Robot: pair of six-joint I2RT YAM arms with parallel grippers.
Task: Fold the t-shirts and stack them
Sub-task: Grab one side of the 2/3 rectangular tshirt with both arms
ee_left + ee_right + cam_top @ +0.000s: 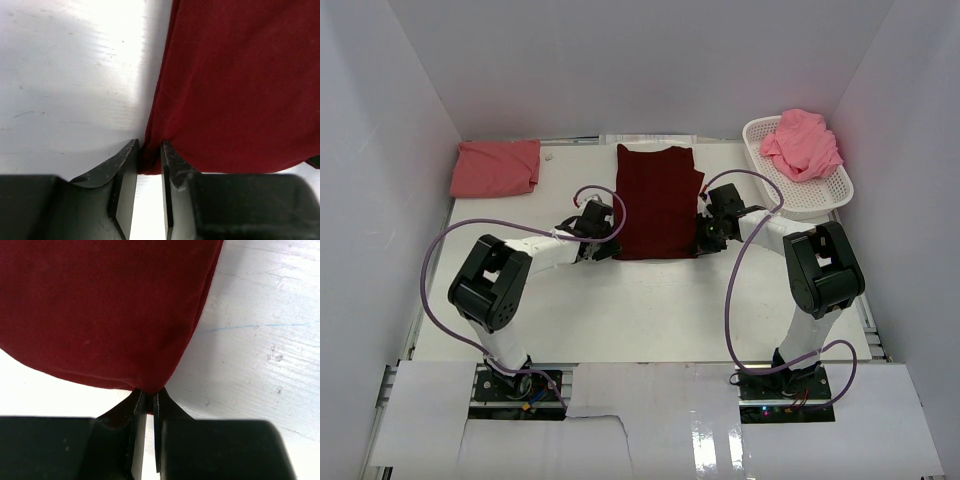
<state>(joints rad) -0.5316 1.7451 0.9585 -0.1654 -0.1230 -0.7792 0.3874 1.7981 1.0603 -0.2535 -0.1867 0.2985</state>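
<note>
Where the left tool bites: the left tool (150, 146) is closed down to a narrow gap on the near left corner of the dark maroon cloth t-shirt (240, 85). The cloth is bunched between its two dark fingers (125, 162).
Right tool: the right tool (148, 394) is almost fully closed. Its tips pinch the near right corner of the same shirt, and the cloth fans out from the pinch.
Maroon shirt's place: it lies flat on the white counter (640, 310) as a tall rectangle, from just by the far edge towards the middle. Its near hem spans the space between the two tools.
Top view only: a salmon-pink cloth t-shirt (495, 168) lies folded at the far left corner. A lighter pink cloth t-shirt (802, 143) is crumpled in a white perforated plastic basket (825, 200) at the far right corner. Both arms reach inward to the hem.
Wrist views only: these show the grips themselves; from above, the tool bodies hide the fingertips.
Edges: the shirt's left edge runs straight away from the left tool, with bare counter beside it. Its right edge curves away from the right tool, with scuffed counter beside it.
Open room: bare counter stretches from the near hem to the near edge. The salmon-pink shirt and the basket both sit apart from the maroon shirt.
</note>
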